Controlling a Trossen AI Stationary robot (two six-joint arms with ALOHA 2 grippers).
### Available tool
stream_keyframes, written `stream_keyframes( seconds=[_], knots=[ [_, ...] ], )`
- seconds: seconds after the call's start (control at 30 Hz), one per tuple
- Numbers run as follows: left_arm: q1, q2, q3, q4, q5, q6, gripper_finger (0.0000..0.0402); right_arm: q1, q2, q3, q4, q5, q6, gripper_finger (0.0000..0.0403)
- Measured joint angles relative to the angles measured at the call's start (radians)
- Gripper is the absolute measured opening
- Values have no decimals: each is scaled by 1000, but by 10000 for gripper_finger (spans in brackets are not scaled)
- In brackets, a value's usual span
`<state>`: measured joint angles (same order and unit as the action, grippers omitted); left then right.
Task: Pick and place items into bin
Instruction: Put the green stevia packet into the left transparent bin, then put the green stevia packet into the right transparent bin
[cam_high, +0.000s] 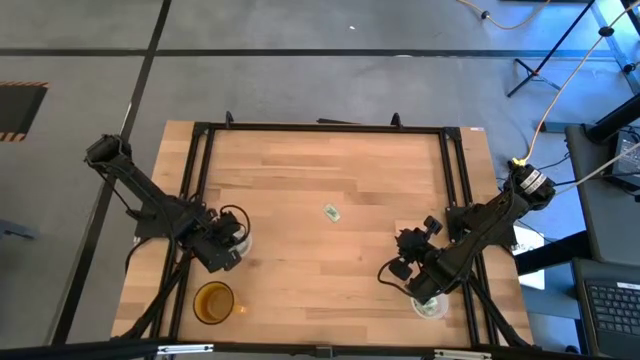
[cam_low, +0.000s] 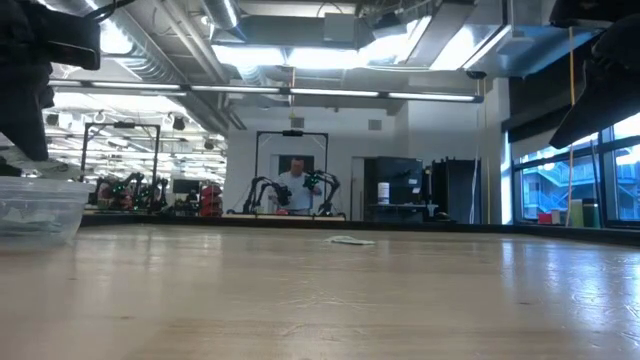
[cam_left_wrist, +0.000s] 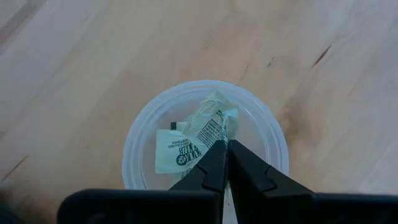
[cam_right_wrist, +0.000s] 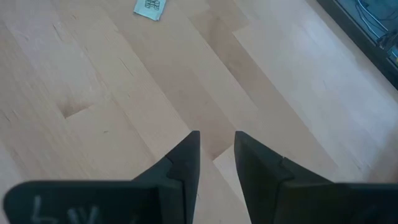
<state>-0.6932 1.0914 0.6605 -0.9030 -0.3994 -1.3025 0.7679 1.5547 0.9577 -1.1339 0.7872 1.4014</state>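
Nearest the front edge of the counter (cam_high: 330, 180), toward its left corner, stands an amber cup (cam_high: 213, 302). Toward the front right corner a clear cup (cam_high: 431, 306) sits partly under the right arm.

Just behind the amber cup, by the left edge, the left end effector (cam_left_wrist: 225, 152) hangs over a clear bin (cam_left_wrist: 140, 134); its fingers (cam_left_wrist: 211, 165) are pressed together on a thin pale packet. Inside the bin lie crumpled pale green and white packets (cam_left_wrist: 189, 140), one showing dark print. In the low view the bin's wall (cam_low: 35, 210) shows at the counter's left edge with the dark arm above it.

On the right side, a little back from the front edge, the right end effector (cam_right_wrist: 216, 149) is poised above bare wood, its fingers (cam_right_wrist: 186, 155) a narrow gap apart and holding nothing. In the high view it (cam_high: 405, 255) lies just inward of the right edge rail.

Near the middle of the counter, well apart from both arms, one packet (cam_high: 331, 212) lies flat on the wood; the right wrist view catches it (cam_right_wrist: 150, 6) far ahead of the fingers, and the low view shows it (cam_low: 349, 240) as a thin pale shape on the surface.

Beyond the counter's back edge, in the room, a person (cam_low: 296, 185) stands between other robot arms.
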Motion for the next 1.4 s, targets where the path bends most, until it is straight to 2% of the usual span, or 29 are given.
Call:
stream_keyframes(
  seconds=[0.57, 0.73, 0.83, 1.0, 1.13, 1.2, 1.3, 1.4],
  knots=[
    [1, 80, 0, 3, 47, -49, 89, 0, 0, 0, -20, 0, 5, 103],
    [1, 44, 0, 2, 18, -23, 99, -43, 0, 45, -16, -34, -18, 103],
    [1, 3, 0, 2, -62, 36, 100, -109, 0, 95, 18, -94, -156, 103],
    [1, -62, 0, 2, -238, 135, 100, -253, 0, 144, 257, -188, -545, 103],
    [1, -98, 0, 2, -346, 149, 100, -375, 1, 145, 523, -391, -915, 103],
    [1, -103, 0, 3, -386, 152, 100, -424, 10, 146, 630, -456, -1059, 103],
    [1, -102, 0, 3, -446, 179, 99, -484, 10, 147, 724, -467, -1182, 103],
    [1, -101, 0, 5, -492, 198, 100, -538, 10, 147, 757, -468, -1234, 103]
  ],
)
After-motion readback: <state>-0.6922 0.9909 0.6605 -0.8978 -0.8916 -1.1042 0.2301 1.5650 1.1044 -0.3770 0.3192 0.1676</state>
